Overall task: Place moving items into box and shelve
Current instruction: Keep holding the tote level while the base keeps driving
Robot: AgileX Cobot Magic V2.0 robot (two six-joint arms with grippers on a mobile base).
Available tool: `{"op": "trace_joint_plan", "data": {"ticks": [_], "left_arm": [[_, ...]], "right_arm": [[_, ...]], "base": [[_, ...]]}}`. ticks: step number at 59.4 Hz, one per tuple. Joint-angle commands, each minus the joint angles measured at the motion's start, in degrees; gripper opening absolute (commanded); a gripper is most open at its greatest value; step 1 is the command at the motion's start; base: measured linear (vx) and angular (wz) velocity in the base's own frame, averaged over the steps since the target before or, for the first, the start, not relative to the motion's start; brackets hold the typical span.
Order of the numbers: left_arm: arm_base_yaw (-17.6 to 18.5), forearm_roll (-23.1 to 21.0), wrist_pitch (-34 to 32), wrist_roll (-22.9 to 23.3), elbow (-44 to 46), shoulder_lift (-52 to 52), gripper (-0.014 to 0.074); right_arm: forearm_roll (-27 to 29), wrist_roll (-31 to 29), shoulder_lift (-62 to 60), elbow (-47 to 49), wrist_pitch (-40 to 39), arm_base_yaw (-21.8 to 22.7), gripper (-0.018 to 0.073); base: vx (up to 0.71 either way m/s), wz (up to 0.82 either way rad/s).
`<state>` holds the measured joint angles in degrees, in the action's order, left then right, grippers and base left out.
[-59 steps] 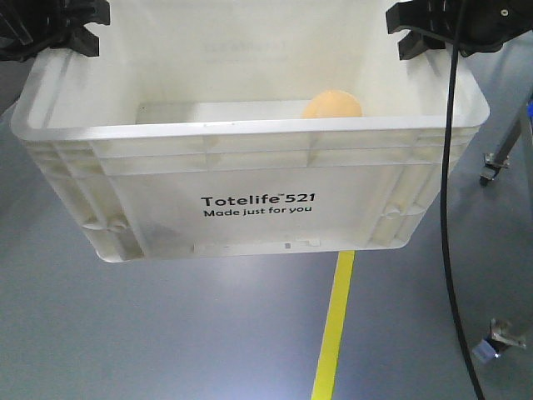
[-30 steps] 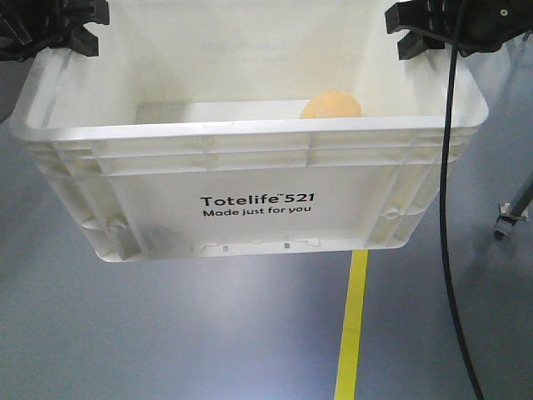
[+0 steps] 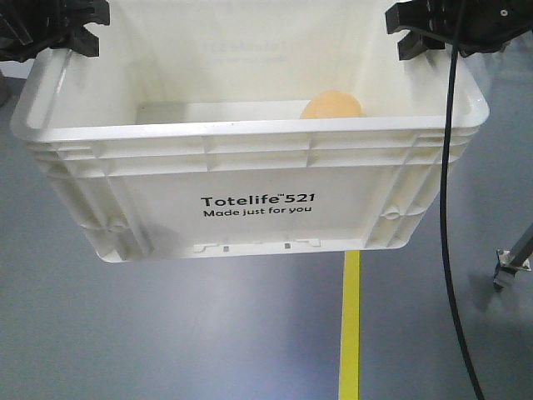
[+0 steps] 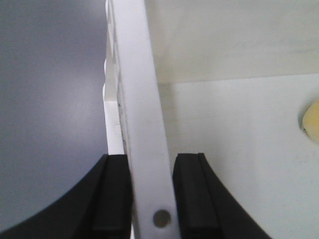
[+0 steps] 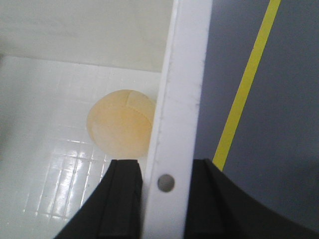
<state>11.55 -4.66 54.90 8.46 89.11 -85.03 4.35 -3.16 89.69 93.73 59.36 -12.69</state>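
Note:
A white plastic box (image 3: 250, 200) marked "Totelife 521" hangs in the air above the grey floor, held by both arms. My left gripper (image 4: 152, 199) is shut on the box's left rim (image 4: 139, 124); it shows at the top left of the front view (image 3: 58, 29). My right gripper (image 5: 164, 199) is shut on the box's right rim (image 5: 182, 94); it shows at the top right of the front view (image 3: 450, 25). An orange ball (image 5: 122, 122) lies on the box floor near the right wall, also seen over the near rim (image 3: 331, 105).
A yellow floor line (image 3: 351, 325) runs under the box, also in the right wrist view (image 5: 246, 82). A caster wheel of a metal stand (image 3: 502, 275) is at the right edge. A black cable (image 3: 447, 208) hangs from the right arm.
The box stays fixed in both grippers while the floor shifts: the yellow line moved right then back a little, and the casters slid toward the right edge. The ball has not moved.

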Motion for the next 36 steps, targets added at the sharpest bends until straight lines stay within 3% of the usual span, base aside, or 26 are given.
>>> {"op": "trace_joint_plan", "data": {"ticks": [1,36], "left_arm": [[0.7,-4.4,-7.8,-0.4,2.9,3.2,-0.0015],[0.7,-4.4,-7.9,-0.4,2.9,3.2,-0.0015]], "right_arm": [[3.6,-1.9,-3.2,2.7,-6.8,-0.6,-0.0013],[3.6,-1.9,-3.2,2.7,-6.8,-0.6,-0.0013]], "base": [[0.62,-0.18],[0.62,-0.18]]}}
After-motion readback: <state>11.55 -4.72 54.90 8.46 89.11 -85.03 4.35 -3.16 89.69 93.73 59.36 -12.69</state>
